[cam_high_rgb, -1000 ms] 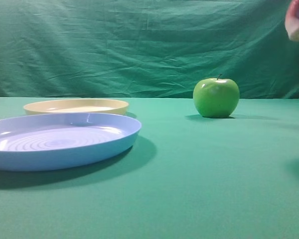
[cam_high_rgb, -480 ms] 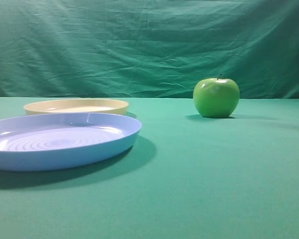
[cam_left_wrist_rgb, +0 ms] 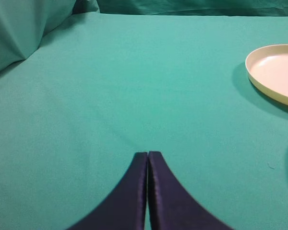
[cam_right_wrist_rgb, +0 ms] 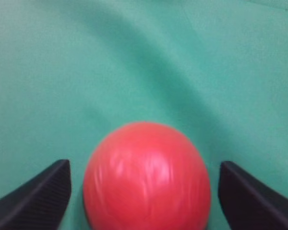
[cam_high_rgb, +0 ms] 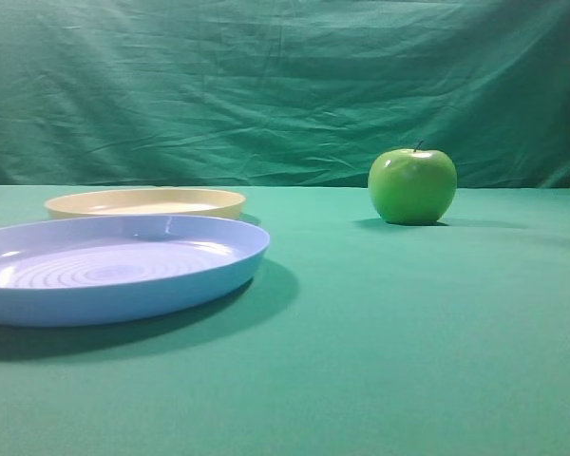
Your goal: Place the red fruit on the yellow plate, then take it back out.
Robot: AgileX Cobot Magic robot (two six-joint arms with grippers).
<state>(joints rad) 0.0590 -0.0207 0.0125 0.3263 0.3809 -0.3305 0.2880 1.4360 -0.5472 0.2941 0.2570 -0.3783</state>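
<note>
The red fruit [cam_right_wrist_rgb: 147,176], smooth, round and a little blurred in the right wrist view, lies between the two dark tapered fingers of the right gripper [cam_right_wrist_rgb: 144,191], which stand spread wide with a clear gap of green cloth on either side of it, so nothing is clamped. The left gripper [cam_left_wrist_rgb: 148,158] has its matte dark fingertips pressed flat together, closed on nothing, above a soft, faintly creased green tablecloth [cam_left_wrist_rgb: 110,86]. The yellow plate [cam_high_rgb: 144,202] is a shallow, pale cream disc with a low rim (plastic, by its even sheen), and it holds nothing. Just in front of it sits a larger light-blue plate [cam_high_rgb: 114,302] with concentric rings pressed into its floor. Well off to the right stands a glossy green apple [cam_high_rgb: 412,185] with a short dark stem.
</note>
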